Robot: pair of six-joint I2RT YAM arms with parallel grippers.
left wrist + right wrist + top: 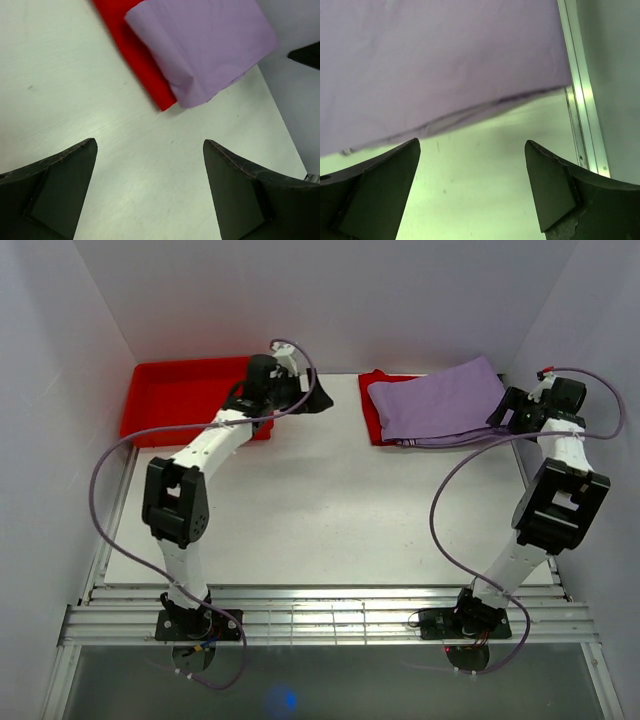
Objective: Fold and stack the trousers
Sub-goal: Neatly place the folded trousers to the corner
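The lilac trousers (440,400) lie folded into a flat rectangle at the back right of the table, resting on a red folded cloth (372,410). My left gripper (315,398) hovers to their left, apart from them, open and empty. In the left wrist view the trousers (200,45) and the red cloth (135,55) lie beyond the left gripper (150,145). My right gripper (503,412) sits at the trousers' right near corner. It stands open (471,145) over bare table, with the trousers' edge (445,60) just ahead of it.
A red plastic tray (160,410) stands at the back left, partly behind the left arm. The table's metal side rail (577,115) and the right wall run close to the right gripper. White walls enclose the back and both sides.
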